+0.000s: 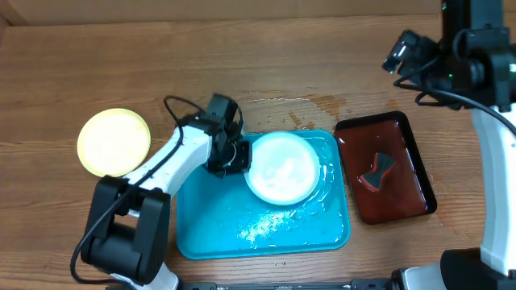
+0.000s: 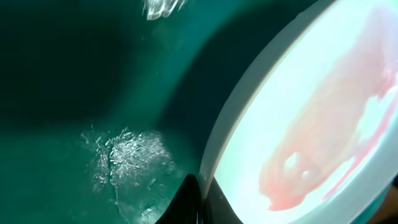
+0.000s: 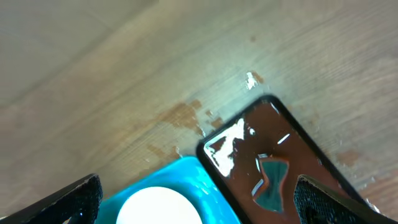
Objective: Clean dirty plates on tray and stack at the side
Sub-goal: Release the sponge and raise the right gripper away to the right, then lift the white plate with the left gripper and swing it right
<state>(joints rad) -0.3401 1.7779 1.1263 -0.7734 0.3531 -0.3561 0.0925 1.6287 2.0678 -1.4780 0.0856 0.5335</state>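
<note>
So the blue-rimmed plate (image 1: 280, 167) is held up over the upper right part of the turquoise tray (image 1: 210, 234), which is wet and has foamy streaks across the bottom. From above the plate looks pretty white, but the left wrist view shows a pinkish-red smear (image 2: 329, 143) still across its middle. The left gripper (image 1: 235, 155) is closed down tight on the plate's left rim, with one dark finger (image 2: 188, 198) right against the edge. The right gripper (image 1: 401, 52) is up high, well away from everything, with its fingers (image 3: 74, 198) spread wide and nothing between them. A yellow-green plate (image 1: 113, 142) sits on the wooden table (image 1: 97, 64) left of the tray; it's too glared out to see any smears.
</note>
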